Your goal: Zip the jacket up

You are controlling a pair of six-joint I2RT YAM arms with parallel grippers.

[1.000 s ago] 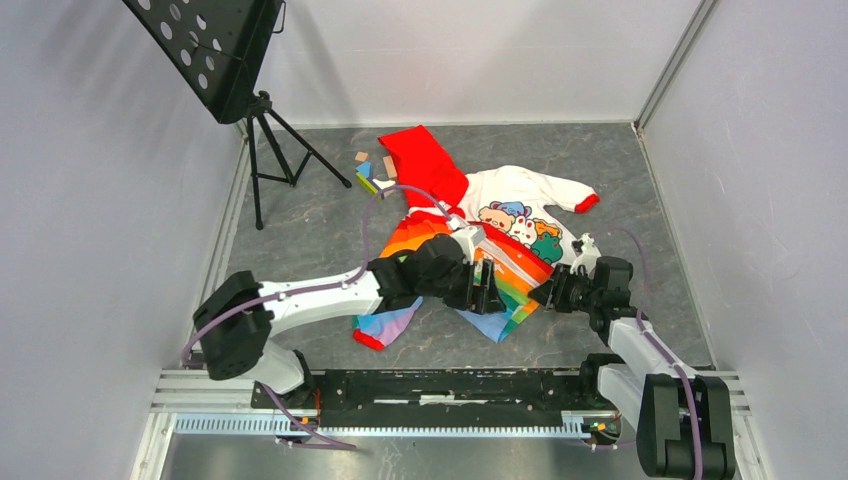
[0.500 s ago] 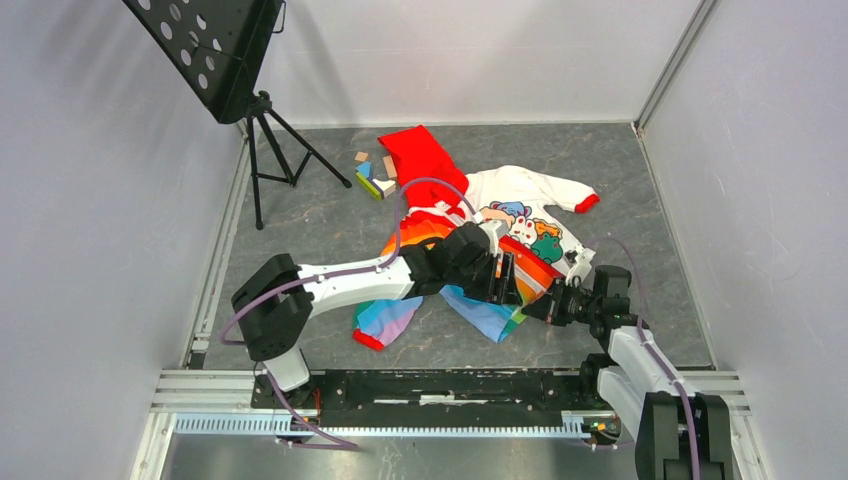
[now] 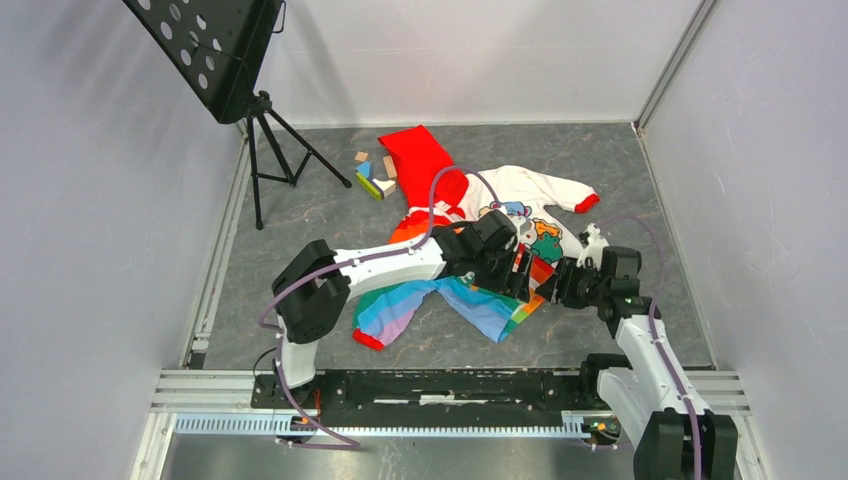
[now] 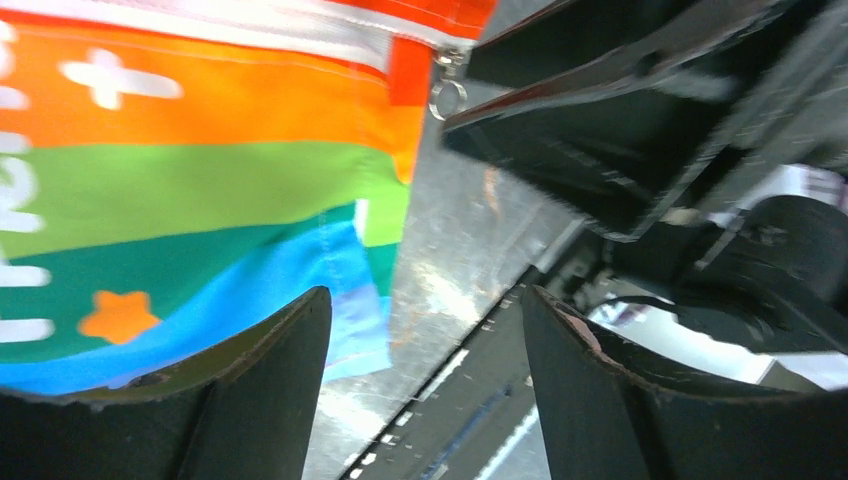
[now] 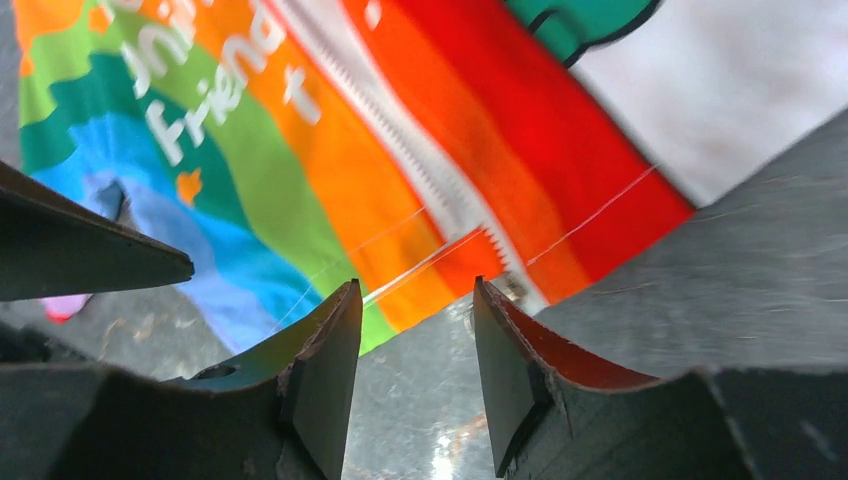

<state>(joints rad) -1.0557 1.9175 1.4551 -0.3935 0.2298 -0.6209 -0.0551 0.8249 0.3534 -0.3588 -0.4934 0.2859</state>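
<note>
The jacket [image 3: 478, 300] lies flat mid-table, with its red hood [image 3: 420, 160] at the far end and a white sleeve [image 3: 545, 185] to the right. Its rainbow front fills the left wrist view [image 4: 180, 190] and the right wrist view [image 5: 250, 170]. The white zipper [image 5: 420, 170] runs down to the hem, where the metal pull [image 4: 447, 95] sits at the corner. My left gripper [image 3: 522, 278] is open and empty over the hem [image 4: 425, 330]. My right gripper [image 3: 556, 285] is open just before the zipper's lower end [image 5: 415, 310], facing the left gripper.
Several coloured wooden blocks [image 3: 372, 175] lie left of the hood. A black music stand on a tripod [image 3: 265, 130] stands at the far left. Grey walls enclose the table on three sides. A black rail [image 3: 450, 385] runs along the near edge.
</note>
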